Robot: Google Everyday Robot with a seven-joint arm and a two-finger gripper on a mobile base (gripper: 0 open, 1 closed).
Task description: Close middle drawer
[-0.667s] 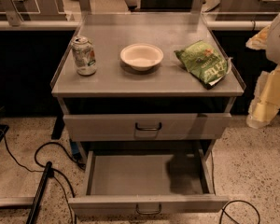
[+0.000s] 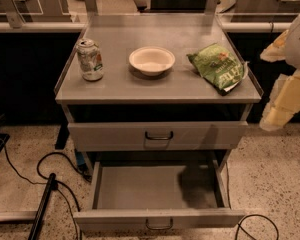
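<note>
Middle drawer (image 2: 159,218) stands pulled far out under the closed top drawer (image 2: 159,135), probably waiting for a push on its front; the gripper (image 2: 279,111) hangs apart at the right, mostly open and closing.

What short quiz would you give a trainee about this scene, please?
1. True or false: the middle drawer is pulled out of the grey cabinet.
2. Which thing stands between the soda can and the green chip bag on the cabinet top? A) white bowl B) mug C) sponge
3. Fill in: the gripper hangs at the ___ edge of the view, beside the cabinet and apart from the drawer.

Key: 1 true; 2 A; 3 right.
</note>
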